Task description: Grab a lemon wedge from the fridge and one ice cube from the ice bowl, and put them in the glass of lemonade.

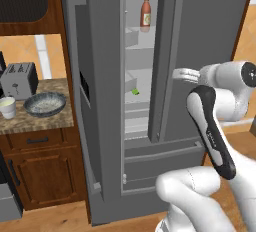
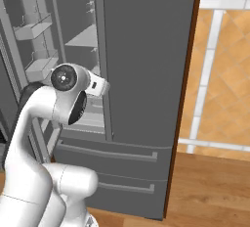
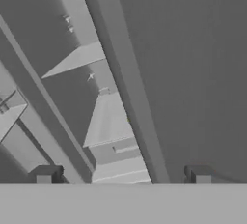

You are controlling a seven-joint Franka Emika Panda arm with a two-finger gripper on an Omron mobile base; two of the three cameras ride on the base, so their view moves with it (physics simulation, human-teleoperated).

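The fridge (image 1: 205,31) stands with its left door swung open and its right door shut. On a middle shelf inside lies the tiny yellow-green lemon wedge (image 1: 135,91). The ice bowl (image 1: 45,104) and the glass of lemonade (image 1: 7,107) sit on the counter to the left. My gripper (image 3: 123,178) is open with nothing between its fingertips (image 3: 46,175), and it points at the fridge shelves (image 3: 108,119) beside the right door's edge. In the left base view my hand is level with the wedge's shelf, to its right and apart from it.
A red-brown bottle (image 1: 145,13) stands on an upper shelf. A toaster (image 1: 19,80) sits behind the bowl on the counter. The open left door (image 1: 80,91) juts out between counter and fridge opening. Two drawers (image 2: 112,167) close the fridge's bottom.
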